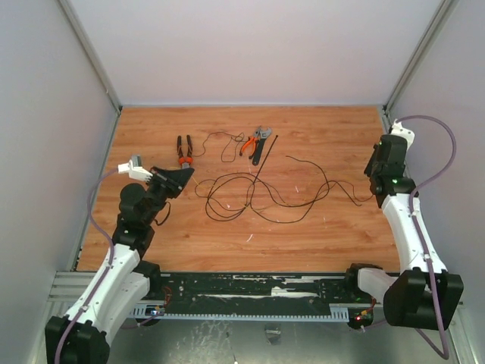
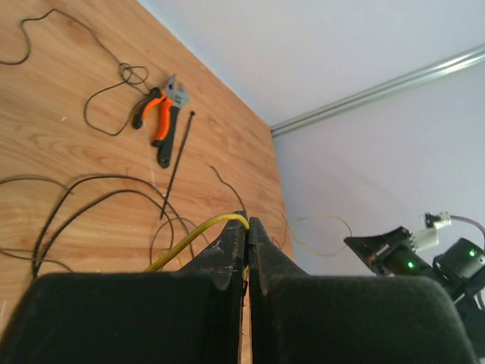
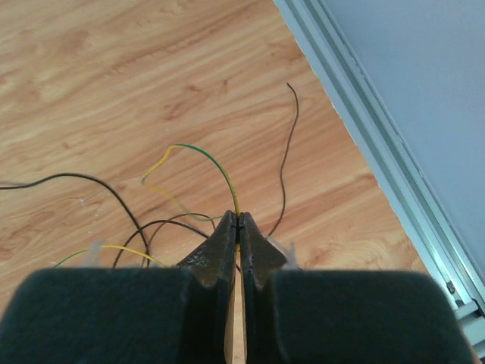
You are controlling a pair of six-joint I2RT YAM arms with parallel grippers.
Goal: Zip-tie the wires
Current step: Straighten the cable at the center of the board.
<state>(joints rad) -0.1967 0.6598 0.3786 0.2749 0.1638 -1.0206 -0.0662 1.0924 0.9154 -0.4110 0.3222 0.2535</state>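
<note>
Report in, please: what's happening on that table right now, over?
Left gripper and right gripper both shut. Wires sprawled loose, untied; zip tie lying beside the orange pliers. Nothing in the way.

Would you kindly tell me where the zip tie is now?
Top view: the zip tie lies far-centre on the table, just right of the orange-handled pliers, its near end reaching the wires.

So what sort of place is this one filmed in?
Probably a lab robot test cell rather than a real workshop: a wood-grain table boxed in by plain white walls, with orange pliers and loose wires laid out on it.
</note>
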